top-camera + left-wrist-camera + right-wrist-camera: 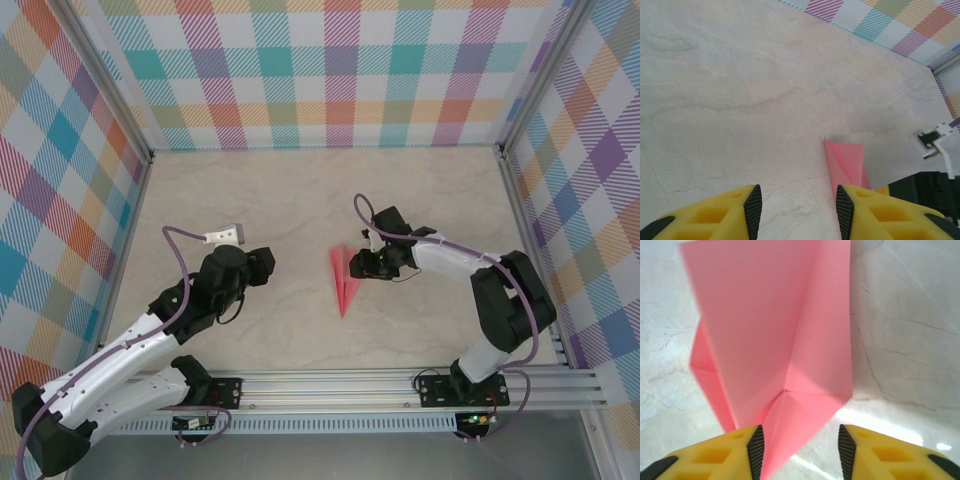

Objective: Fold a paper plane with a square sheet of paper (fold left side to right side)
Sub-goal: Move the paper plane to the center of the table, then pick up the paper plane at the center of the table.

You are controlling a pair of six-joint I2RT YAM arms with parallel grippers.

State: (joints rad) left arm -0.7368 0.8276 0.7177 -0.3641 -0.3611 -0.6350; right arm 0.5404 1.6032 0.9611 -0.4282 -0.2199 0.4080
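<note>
since the slim pink-red folded paper plane (343, 280) is only thin sheet stock, i judge it nearly weightless, floppy across its wings, stiffer along the creases, and quick to slide on the pale marbled bench (270, 200); a hard or crooked pinch would likely crumple it or spring a fold. it lies near the middle of the top view, pointed end toward the bottom of the frame, blunt end toward the top. the best hold, to my eye, is on the layered edge along the centre crease near the blunt end, where several plies stack. the right hand (358, 268) sits just beside the plane on its frame-right side; in its wrist view the yellow fingers (730, 450) stand apart, one corner of the paper reaching down between them, loose and not clamped. the left hand (268, 262) is well apart, left of centre, fingers spread over bare bench with the plane at the lower right of its view. no brand, label or writing can be read on the paper or the hands
</note>
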